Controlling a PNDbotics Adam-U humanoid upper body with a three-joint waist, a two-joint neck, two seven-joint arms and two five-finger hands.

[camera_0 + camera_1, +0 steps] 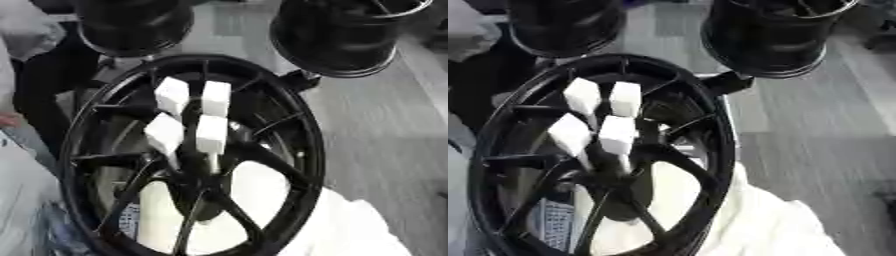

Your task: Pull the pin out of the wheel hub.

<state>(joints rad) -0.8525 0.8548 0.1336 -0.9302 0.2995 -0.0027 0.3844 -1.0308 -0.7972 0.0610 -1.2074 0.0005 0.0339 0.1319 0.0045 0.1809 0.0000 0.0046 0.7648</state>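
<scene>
Four white pins (212, 132) stand upright at the wheel hub (197, 187) centre; neither hand is visible, so grip state and nearer arm are unknown.

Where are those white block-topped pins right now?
The four white-topped pins stand clustered in the centre of the black wheel hub, left of middle in both eye views, below the two black wheels at the top.

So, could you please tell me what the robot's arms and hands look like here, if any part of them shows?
Neither arm nor hand shows in either view, so nothing can be said of their look. The frame holds the black wheel hub, four white-headed pins at its centre, two black round drums beyond it, and a white cloth under it.
</scene>
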